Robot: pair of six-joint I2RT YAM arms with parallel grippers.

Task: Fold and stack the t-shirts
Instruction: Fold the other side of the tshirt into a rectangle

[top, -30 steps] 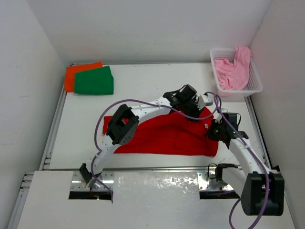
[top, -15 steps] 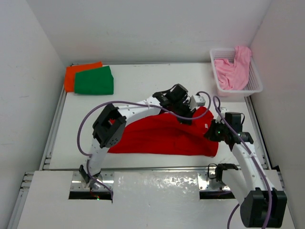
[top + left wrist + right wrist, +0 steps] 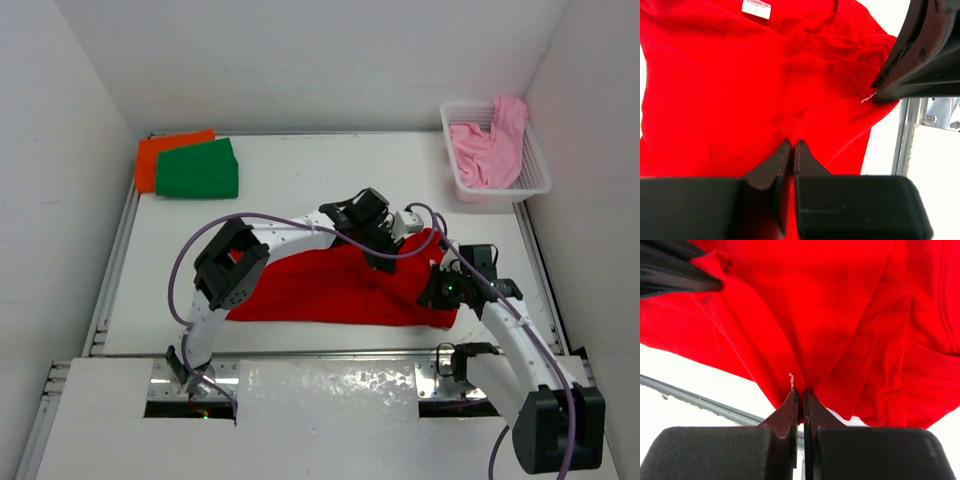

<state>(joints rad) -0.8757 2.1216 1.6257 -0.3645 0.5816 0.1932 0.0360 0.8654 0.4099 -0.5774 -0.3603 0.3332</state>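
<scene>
Where left arm (image 3: 290,233) overlaps, red t-shirt (image 3: 315,290) hides.

The red t-shirt (image 3: 330,290) lies folded lengthwise along the near edge of the table (image 3: 300,180), its right end bunched and raised. The green t-shirt (image 3: 198,170) is folded flat at the far left corner, resting on and partly covering the folded orange t-shirt (image 3: 160,150). The light pink t-shirt (image 3: 487,150) is crumpled in the basket (image 3: 500,192) at the far right corner, partly draped over its far rim.
</scene>
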